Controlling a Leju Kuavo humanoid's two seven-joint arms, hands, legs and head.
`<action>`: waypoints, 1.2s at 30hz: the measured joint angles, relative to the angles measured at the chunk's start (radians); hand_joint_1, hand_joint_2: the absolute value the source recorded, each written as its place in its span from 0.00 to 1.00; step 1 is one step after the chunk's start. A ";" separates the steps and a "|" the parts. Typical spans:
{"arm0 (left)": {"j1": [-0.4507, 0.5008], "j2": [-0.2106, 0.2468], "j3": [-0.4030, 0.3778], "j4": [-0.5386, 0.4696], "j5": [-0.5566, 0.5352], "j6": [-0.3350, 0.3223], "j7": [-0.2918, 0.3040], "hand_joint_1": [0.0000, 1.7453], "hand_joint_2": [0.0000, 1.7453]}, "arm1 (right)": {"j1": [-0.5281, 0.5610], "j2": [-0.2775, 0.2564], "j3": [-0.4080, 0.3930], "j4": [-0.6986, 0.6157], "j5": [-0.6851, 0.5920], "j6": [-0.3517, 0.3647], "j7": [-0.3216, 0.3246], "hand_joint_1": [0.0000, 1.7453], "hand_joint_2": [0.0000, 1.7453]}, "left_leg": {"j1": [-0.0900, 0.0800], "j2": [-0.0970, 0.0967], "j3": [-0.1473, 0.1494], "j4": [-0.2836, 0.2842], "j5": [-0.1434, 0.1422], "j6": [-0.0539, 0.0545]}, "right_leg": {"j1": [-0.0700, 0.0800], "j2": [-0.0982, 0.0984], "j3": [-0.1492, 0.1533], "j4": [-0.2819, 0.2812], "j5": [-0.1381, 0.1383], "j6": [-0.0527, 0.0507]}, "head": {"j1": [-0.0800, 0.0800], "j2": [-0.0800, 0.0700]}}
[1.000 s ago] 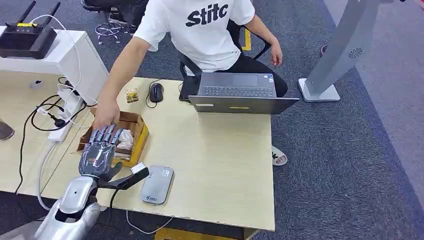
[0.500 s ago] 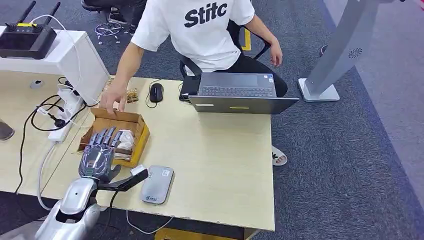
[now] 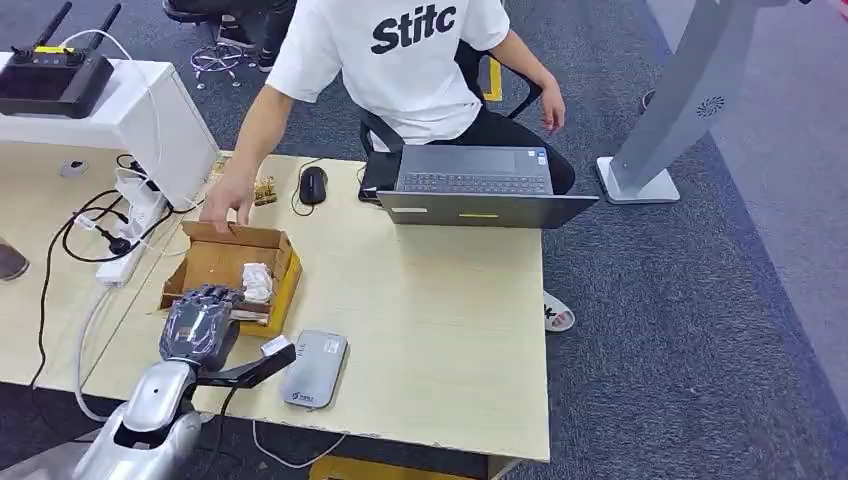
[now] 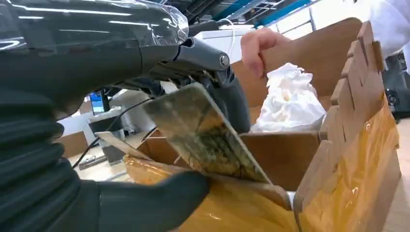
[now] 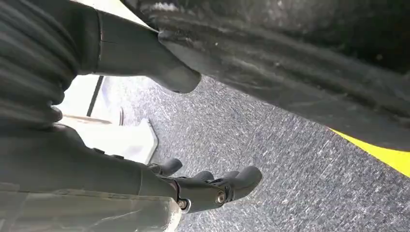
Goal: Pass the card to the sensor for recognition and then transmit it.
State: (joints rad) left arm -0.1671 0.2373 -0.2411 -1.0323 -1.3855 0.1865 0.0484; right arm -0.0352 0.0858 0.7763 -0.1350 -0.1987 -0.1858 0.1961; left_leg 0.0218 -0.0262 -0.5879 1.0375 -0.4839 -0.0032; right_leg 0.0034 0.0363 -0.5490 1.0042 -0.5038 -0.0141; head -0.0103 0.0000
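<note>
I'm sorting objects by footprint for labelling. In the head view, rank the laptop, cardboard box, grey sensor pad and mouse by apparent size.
1. laptop
2. cardboard box
3. grey sensor pad
4. mouse

My silver left hand [image 3: 198,322] has curled its fingers down at the brown cardboard box [image 3: 213,263], pinching a worn card [image 4: 203,133]; the person's hand [image 3: 228,204] has withdrawn to the far rim.
</note>
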 joint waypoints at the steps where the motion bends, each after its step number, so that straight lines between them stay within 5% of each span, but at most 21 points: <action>1: -0.001 0.000 0.000 0.000 0.000 0.002 0.000 0.81 1.00 | 0.000 0.000 0.001 0.000 0.000 0.000 0.000 0.00 1.00 | 0.000 0.000 0.000 0.000 0.000 0.000 | 0.000 0.000 0.000 0.000 0.000 0.000 | 0.000 0.000; 4: -0.009 0.000 0.000 0.000 0.003 0.008 -0.009 0.70 1.00 | 0.000 0.000 0.003 0.000 0.000 0.000 0.000 0.00 1.00 | 0.000 0.001 0.000 0.000 0.000 0.000 | 0.000 0.001 0.000 0.000 0.000 0.000 | 0.000 0.000; 13: -0.020 -0.013 0.000 -0.001 0.037 0.003 -0.042 0.68 1.00 | 0.007 0.004 0.005 -0.002 0.001 0.009 0.001 0.00 1.00 | 0.000 0.000 0.000 0.000 0.000 0.000 | 0.000 0.001 0.000 0.000 0.000 0.000 | 0.000 0.000; 16: -0.020 -0.018 0.000 -0.002 0.039 0.003 -0.043 0.79 1.00 | 0.007 0.005 0.006 -0.002 0.002 0.009 0.001 0.00 1.00 | 0.000 0.001 0.000 0.000 0.000 0.000 | 0.000 0.001 0.000 0.000 0.000 0.000 | 0.000 0.000; 18: -0.021 -0.020 0.000 -0.002 0.042 0.002 -0.048 1.00 1.00 | 0.007 0.005 0.006 -0.002 0.002 0.009 0.001 0.00 1.00 | 0.000 0.001 0.000 0.000 0.000 0.000 | 0.000 0.001 0.000 0.000 0.000 0.000 | 0.000 0.000; 36: -0.022 -0.017 0.000 -0.014 0.064 0.005 -0.063 1.00 1.00 | 0.007 0.005 0.013 -0.002 0.006 0.015 -0.002 0.00 1.00 | 0.000 0.001 0.000 0.000 0.000 0.000 | 0.000 0.001 0.000 0.000 0.000 0.000 | 0.000 0.000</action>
State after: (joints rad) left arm -0.1890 0.2201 -0.2411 -1.0468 -1.3218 0.1915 -0.0145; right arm -0.0286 0.0912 0.7897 -0.1366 -0.1930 -0.1705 0.1946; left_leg 0.0215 -0.0256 -0.5877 1.0374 -0.4837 -0.0032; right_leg 0.0032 0.0369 -0.5492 1.0045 -0.5037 -0.0142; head -0.0103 0.0000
